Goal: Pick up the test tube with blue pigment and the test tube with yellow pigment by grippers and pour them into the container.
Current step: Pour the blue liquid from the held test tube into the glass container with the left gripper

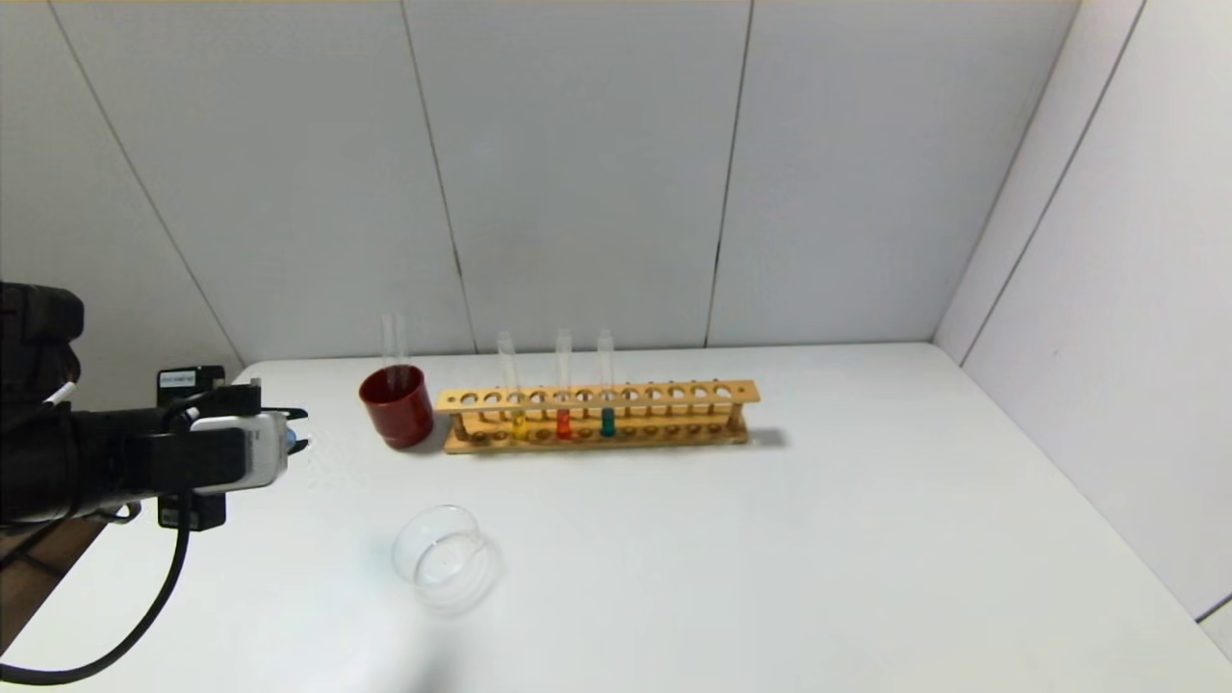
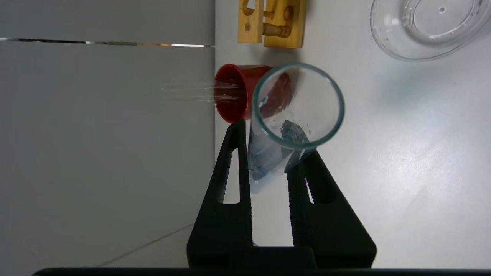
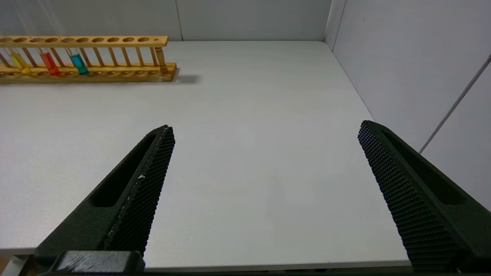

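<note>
The left gripper is clamped on the blue tube, held out over the left edge of the table, well apart from the dish, which sits nearer the front and looks empty of colour. From the wrist the tube's open mouth faces the camera, with bluish liquid showing low in the glass between the fingers, so the pour seems not yet done. To do it well, I judge the arm should carry the tube sideways until its mouth is over the middle of the dish, then tip slowly, lip low and close to the rim so nothing splashes on the table. The grip sits low on a slim glass tube; a firm, steady hold matters more than speed. The red cup stands near the rack and should be avoided. The yellow tube waits in the rack. The right gripper hangs with fingers wide apart over bare table.
</note>
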